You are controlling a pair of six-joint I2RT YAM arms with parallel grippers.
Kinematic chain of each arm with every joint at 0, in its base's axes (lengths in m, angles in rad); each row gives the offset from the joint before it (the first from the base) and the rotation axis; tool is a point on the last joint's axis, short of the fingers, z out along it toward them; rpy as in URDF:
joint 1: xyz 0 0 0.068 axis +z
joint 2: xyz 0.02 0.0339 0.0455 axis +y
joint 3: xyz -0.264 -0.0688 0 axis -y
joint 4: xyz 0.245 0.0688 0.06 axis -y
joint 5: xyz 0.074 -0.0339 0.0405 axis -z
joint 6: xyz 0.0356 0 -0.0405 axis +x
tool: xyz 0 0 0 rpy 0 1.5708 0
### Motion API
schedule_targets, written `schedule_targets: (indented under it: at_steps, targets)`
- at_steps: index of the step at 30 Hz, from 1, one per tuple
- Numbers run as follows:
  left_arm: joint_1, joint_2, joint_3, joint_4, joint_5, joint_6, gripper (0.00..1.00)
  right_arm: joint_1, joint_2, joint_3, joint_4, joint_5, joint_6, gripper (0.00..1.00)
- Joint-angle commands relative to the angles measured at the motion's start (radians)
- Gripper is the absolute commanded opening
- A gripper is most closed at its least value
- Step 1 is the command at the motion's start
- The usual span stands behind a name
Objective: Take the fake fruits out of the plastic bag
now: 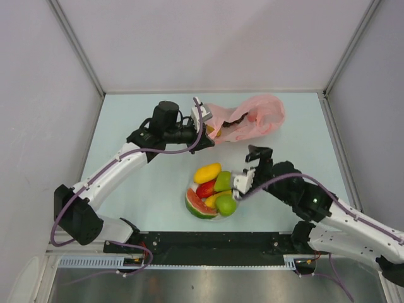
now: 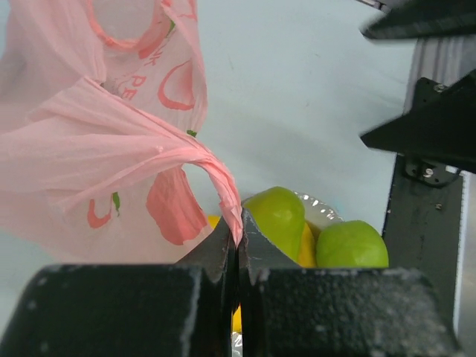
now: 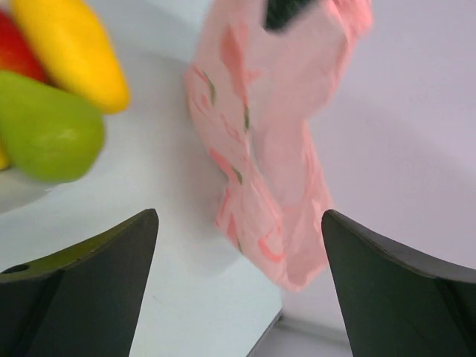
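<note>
So, bowl (image 2: 323, 207): white, heaped with the fruits.
fruits: mango (image 1: 207, 172), red mango (image 1: 206, 188), two pears (image 1: 223, 181), watermelon slice (image 1: 199, 206) and yellow piece (image 1: 214, 199), all piled together in the bowl.
bag (image 1: 252, 120): pink and crumpled, held up beyond the bowl and apart from it.
left gripper (image 2: 238, 242): beyond the bowl, jaws clamped tight on a twisted handle (image 2: 216, 167) of the bag.
right gripper (image 3: 239, 223): just right of the bowl, jaws spread wide, holding nothing.

only red letters "pe" read on the plastic bag (image 2: 74, 163).
</note>
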State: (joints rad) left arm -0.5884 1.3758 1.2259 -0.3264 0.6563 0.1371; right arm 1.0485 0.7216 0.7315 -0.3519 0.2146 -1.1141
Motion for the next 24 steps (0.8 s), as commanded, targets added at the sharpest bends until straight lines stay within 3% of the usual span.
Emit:
schedule_targets:
  at_steps: [1,2,3,6,7,10,12,15,20,24]
  targets:
    - [0.005,-0.009,0.058,-0.102,-0.104,0.074,0.00,-0.297,0.174,0.195,0.208,0.004,0.248,0.91]
    - [0.006,-0.011,0.058,-0.118,-0.127,0.084,0.01,-0.382,0.221,0.245,0.202,-0.062,0.386,0.88]
    - [0.006,-0.009,0.066,-0.128,-0.182,0.097,0.00,-0.448,0.299,0.284,0.202,-0.192,0.460,0.86]
    - [0.006,0.005,0.098,-0.197,-0.269,0.152,0.01,-0.640,0.412,0.394,0.255,-0.366,0.679,0.74]
    - [0.006,0.012,0.124,-0.220,-0.285,0.180,0.00,-0.671,0.476,0.402,0.289,-0.404,0.710,0.63]
    - [0.009,0.038,0.170,-0.267,-0.384,0.200,0.00,-0.691,0.562,0.410,0.312,-0.481,0.769,0.44]
    - [0.015,0.046,0.169,-0.255,-0.394,0.205,0.00,-0.690,0.590,0.410,0.291,-0.530,0.795,0.37]
    - [0.022,0.040,0.144,-0.241,-0.344,0.197,0.01,-0.679,0.647,0.411,0.229,-0.534,0.826,0.34]
    - [0.044,-0.038,0.058,-0.127,-0.229,0.099,0.00,-0.726,0.833,0.477,0.208,-0.402,0.968,0.27]
    - [0.044,-0.043,-0.011,0.038,-0.234,0.069,0.00,-0.794,1.011,0.522,0.308,-0.293,1.046,0.22]
